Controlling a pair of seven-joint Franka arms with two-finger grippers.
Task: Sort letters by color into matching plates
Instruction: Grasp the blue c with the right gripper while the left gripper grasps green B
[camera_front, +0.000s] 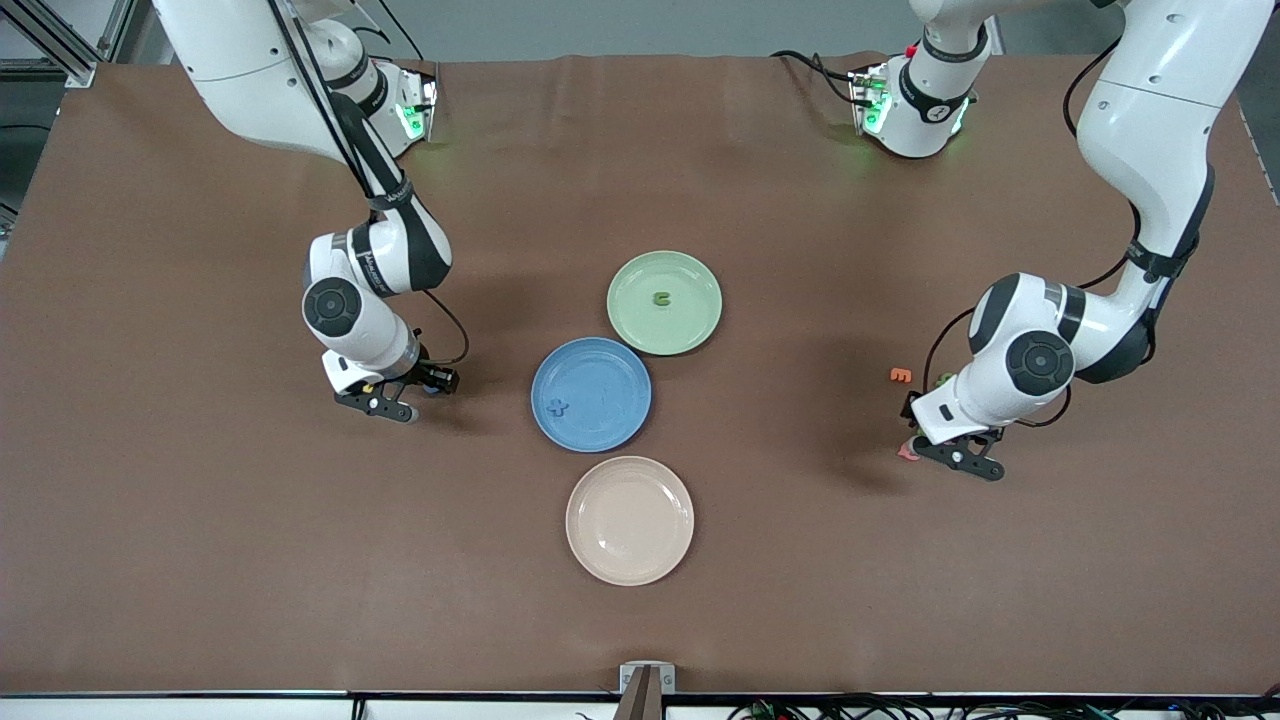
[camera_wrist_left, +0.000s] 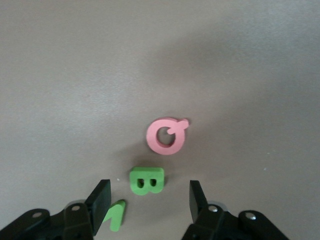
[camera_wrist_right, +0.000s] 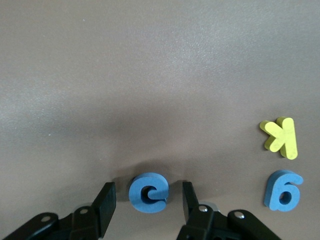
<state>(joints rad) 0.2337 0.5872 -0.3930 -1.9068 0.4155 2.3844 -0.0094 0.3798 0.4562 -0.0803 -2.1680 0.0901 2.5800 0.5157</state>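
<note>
The pale green plate (camera_front: 664, 302) holds one green letter (camera_front: 662, 297). The blue plate (camera_front: 591, 394), nearer the camera, holds one blue letter (camera_front: 557, 407). My right gripper (camera_front: 385, 402) is low at the right arm's end of the table. In the right wrist view it (camera_wrist_right: 148, 195) is open, with a blue "e" (camera_wrist_right: 147, 192) between its fingers, not touched. A blue "6" (camera_wrist_right: 283, 190) lies beside it. My left gripper (camera_front: 960, 455) is low at the left arm's end. In the left wrist view it (camera_wrist_left: 149, 192) is open around a green "B" (camera_wrist_left: 146, 180), with a green "1" (camera_wrist_left: 116, 215) beside one finger (camera_wrist_left: 101, 196).
A cream-beige plate (camera_front: 629, 520) lies nearest the camera, in line with the other two plates. A yellow "K" (camera_wrist_right: 281, 136) lies near the blue "6". A pink "Q" (camera_wrist_left: 166, 135) lies just past the green "B". An orange letter (camera_front: 901, 375) lies near the left gripper.
</note>
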